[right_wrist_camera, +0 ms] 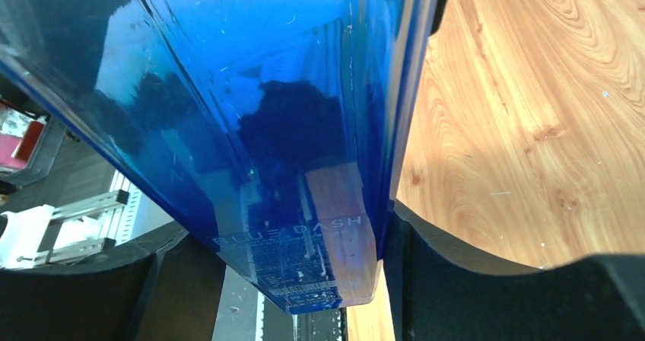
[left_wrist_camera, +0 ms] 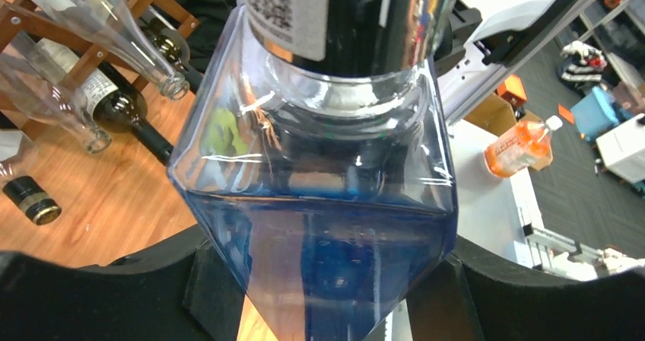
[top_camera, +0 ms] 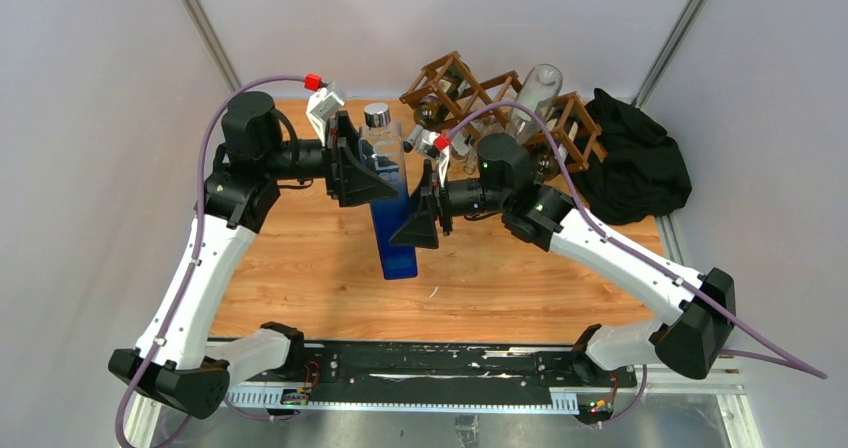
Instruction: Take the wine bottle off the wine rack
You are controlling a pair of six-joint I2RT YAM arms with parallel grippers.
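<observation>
The square blue glass wine bottle (top_camera: 398, 240) with a silver cap (top_camera: 377, 116) is off the rack and is held upright above the middle of the wooden counter (top_camera: 300, 258), tinted deep blue low down and nearly clear towards its shoulders. Its base is clear of the counter.

The left tool (top_camera: 372, 175) reaches in from the left and is closed about halfway on the bottle's upper body; in the left wrist view its black fingers (left_wrist_camera: 205, 295) sit against the glass on both sides. The right tool (top_camera: 422, 218) comes in from the right, lower down, and grips the blue lower body the same way, fingers (right_wrist_camera: 426, 272) pressed to the glass.

The brown wooden lattice wine rack (top_camera: 447, 68) stands at the far edge, just beyond the bottle. A clear glass bottle (top_camera: 541, 93) and dark bottles (left_wrist_camera: 114, 101) lie in its openings. A black cloth heap (top_camera: 635, 158) lies beside the rack's right end.
</observation>
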